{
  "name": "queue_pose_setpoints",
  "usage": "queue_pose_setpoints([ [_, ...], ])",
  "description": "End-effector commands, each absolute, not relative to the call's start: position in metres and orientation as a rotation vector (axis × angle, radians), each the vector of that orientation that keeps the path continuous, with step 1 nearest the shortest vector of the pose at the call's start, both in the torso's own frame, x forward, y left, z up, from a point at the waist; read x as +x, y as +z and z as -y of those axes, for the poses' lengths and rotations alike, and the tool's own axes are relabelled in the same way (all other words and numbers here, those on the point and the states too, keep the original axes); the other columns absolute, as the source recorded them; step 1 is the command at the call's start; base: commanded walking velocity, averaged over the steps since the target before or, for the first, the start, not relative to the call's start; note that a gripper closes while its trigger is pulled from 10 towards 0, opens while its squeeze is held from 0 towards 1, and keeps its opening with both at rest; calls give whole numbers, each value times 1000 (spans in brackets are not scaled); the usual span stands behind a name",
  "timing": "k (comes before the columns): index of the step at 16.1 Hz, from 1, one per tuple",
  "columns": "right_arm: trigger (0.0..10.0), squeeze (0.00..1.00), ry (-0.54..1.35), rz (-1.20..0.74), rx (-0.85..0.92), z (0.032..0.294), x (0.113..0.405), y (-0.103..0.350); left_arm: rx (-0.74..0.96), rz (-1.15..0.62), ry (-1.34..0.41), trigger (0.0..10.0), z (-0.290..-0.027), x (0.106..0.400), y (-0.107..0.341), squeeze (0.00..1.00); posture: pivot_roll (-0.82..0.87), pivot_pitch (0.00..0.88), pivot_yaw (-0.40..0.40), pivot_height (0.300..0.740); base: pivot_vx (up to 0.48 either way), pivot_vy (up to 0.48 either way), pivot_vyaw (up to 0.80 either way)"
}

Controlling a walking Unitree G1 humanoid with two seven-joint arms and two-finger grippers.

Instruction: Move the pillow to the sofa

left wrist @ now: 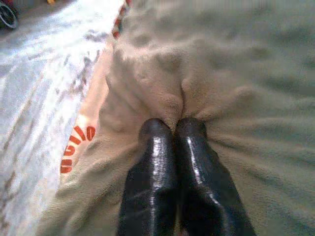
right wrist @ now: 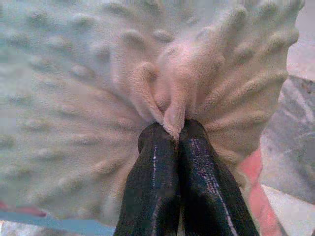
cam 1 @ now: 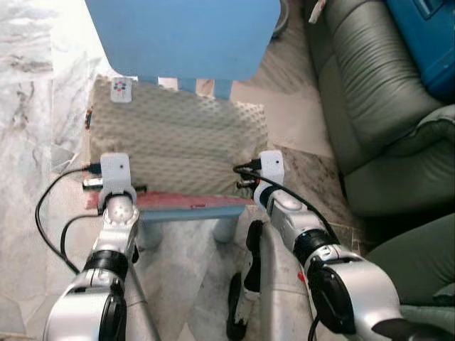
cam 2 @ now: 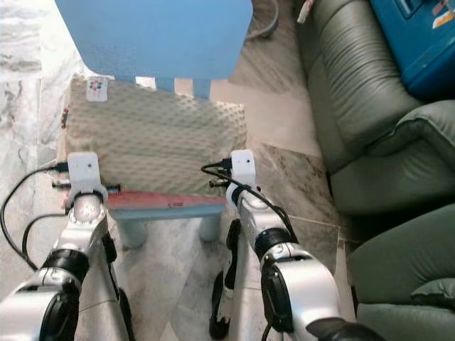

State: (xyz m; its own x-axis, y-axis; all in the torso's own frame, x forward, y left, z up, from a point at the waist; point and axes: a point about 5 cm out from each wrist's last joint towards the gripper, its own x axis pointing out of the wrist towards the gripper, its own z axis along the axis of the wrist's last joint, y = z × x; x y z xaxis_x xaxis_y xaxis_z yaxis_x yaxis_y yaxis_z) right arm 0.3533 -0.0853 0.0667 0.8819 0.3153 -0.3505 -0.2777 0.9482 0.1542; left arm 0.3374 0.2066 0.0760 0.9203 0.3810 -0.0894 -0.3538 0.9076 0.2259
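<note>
A beige, bumpy pillow [cam 1: 174, 138] lies on a low blue chair [cam 1: 188, 209] with a red cloth under it. My left gripper [left wrist: 172, 127] is shut on a pinch of the pillow's fabric at its near left corner [cam 1: 114, 186]. At the near right corner, my right gripper [right wrist: 171, 129] is shut on a bunched fold of the same pillow [right wrist: 162, 93]. The dark green sofa [cam 1: 377, 114] stands to the right, apart from the pillow.
A blue chair back rises beyond the pillow's far edge. A small remote [cam 1: 121, 90] rests on the pillow's far left corner. Blue box [cam 1: 426, 35] sits on the sofa. Marble floor [cam 1: 35, 106] lies to the left. Black cables [cam 1: 53, 213] trail from my wrists.
</note>
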Motion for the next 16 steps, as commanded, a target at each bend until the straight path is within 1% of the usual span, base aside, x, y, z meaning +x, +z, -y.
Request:
queue_pose_setpoints([
  [1, 0, 0, 268, -372, 87, 98, 358, 71, 231, -56, 386, 0, -207, 343, 89, 0, 7, 71, -155, 509, 0, 0, 0],
  [3, 0, 0, 269, -327, 46, 105, 366, 83, 242, 19, 392, 0, -208, 348, 104, 0, 11, 4, -140, 509, 0, 0, 0],
  [5, 0, 0, 268, -271, 19, 114, 370, 92, 238, 69, 349, 0, -200, 351, 113, 0, 22, 0, -129, 509, 0, 0, 0],
  [8, 0, 0, 281, -185, -34, 127, 367, 94, 225, 140, 272, 0, -189, 342, 120, 0, 32, 0, -103, 509, 0, 0, 0],
  [10, 0, 0, 251, -63, -37, 143, 349, 89, 222, 156, 180, 0, -180, 317, 114, 0, 44, 0, -82, 509, 0, 0, 0],
  [11, 0, 0, 225, -8, -35, 149, 333, 85, 216, 146, 159, 0, -181, 300, 110, 0, 47, 0, -77, 509, 0, 0, 0],
  [14, 0, 0, 177, 51, -52, 161, 311, 84, 237, 109, 120, 0, -183, 273, 103, 0, 49, 0, -71, 509, 0, 0, 0],
  [16, 0, 0, 125, 111, -57, 175, 278, 94, 269, 35, 44, 0, -183, 235, 95, 0, 45, 0, -65, 509, 0, 0, 0],
])
